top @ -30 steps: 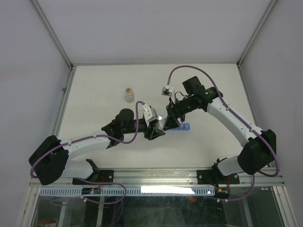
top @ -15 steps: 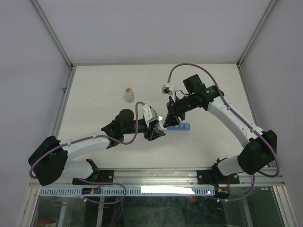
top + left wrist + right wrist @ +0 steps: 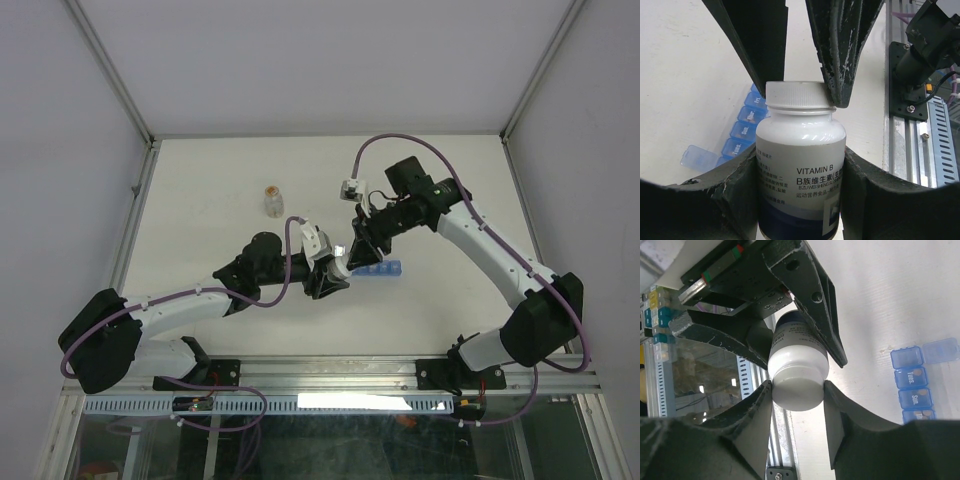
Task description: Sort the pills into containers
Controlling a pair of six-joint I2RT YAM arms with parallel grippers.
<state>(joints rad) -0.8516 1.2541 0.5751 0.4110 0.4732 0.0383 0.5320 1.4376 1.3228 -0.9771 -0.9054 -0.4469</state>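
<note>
My left gripper (image 3: 333, 277) is shut on a white Vitamin B bottle (image 3: 800, 165) with a dark blue band and holds it above the table. My right gripper (image 3: 799, 390) is shut on the bottle's white cap (image 3: 798, 382), its fingers (image 3: 842, 55) pressing both sides of the cap. The containers, a blue translucent strip of day-marked compartments (image 3: 381, 270), lie on the table just right of both grippers. The strip also shows in the left wrist view (image 3: 742, 131) and the right wrist view (image 3: 914, 385). Its end lid (image 3: 940, 350) stands open. No loose pills show.
A small clear vial with an orange cap (image 3: 273, 201) stands on the white table at the back left. The table's metal frame and rail (image 3: 330, 372) run along the near edge, with both arm bases bolted there.
My right gripper has risen slightly and closed on the bottle's cap, uncovering more of the strip. The left gripper has held the bottle still.
</note>
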